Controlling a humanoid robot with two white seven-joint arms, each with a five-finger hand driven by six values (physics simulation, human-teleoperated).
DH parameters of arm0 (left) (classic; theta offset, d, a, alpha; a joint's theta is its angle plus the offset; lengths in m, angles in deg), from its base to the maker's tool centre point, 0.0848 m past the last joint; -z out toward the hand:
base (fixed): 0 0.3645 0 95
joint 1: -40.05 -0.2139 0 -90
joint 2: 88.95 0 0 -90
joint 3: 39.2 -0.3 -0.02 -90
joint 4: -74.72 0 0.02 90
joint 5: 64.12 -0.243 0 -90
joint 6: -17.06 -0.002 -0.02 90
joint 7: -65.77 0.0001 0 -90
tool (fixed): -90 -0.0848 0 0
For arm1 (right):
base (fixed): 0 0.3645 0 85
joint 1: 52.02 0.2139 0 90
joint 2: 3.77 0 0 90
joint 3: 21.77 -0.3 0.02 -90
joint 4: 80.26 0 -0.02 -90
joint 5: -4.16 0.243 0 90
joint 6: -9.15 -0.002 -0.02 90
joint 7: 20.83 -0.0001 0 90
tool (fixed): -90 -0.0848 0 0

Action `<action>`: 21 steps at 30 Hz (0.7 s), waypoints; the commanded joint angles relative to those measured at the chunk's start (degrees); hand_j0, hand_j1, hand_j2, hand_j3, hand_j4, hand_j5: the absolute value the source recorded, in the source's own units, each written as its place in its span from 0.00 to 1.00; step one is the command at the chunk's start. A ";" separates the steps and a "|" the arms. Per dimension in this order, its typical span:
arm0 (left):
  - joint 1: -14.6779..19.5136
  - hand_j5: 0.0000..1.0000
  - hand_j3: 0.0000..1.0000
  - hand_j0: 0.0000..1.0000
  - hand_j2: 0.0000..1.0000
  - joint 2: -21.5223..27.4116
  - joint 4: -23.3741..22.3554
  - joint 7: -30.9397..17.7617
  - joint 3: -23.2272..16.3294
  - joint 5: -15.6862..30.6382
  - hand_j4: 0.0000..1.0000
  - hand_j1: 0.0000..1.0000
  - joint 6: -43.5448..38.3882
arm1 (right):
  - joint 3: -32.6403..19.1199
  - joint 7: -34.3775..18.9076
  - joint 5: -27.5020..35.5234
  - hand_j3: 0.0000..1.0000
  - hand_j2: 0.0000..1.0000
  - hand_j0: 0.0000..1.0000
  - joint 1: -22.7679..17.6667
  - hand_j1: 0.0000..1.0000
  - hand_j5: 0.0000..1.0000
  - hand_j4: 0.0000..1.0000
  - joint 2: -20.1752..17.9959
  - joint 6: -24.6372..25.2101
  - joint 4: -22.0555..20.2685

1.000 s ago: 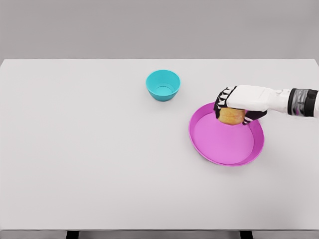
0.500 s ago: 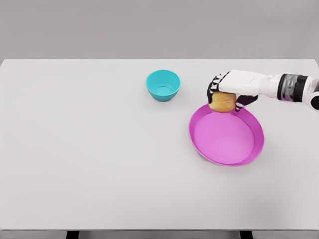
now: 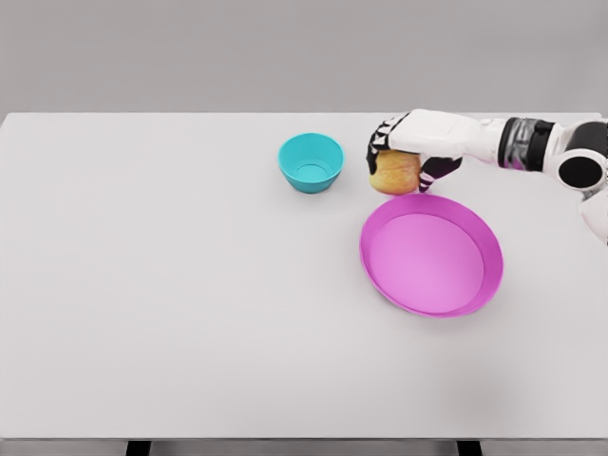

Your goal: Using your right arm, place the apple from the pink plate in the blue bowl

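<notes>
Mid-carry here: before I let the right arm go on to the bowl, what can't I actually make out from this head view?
- Top of the apple: covered by the right hand.
- Thumb and palm contact: behind the apple.
- Apple's height over the table: a single view from above gives no depth.
- Right arm past the elbow: cut off by the right edge.
- Left arm: out of frame.
- Blue bowl near inner wall: hidden by its own rim.
- Pink plate: fully visible.
</notes>
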 commanded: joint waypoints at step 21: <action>0.00 1.00 1.00 1.00 1.00 0.00 0.00 -0.01 0.00 0.00 1.00 1.00 0.00 | -0.39 0.05 -2.40 0.46 0.46 0.46 4.48 0.46 0.46 0.46 9.30 0.20 10.10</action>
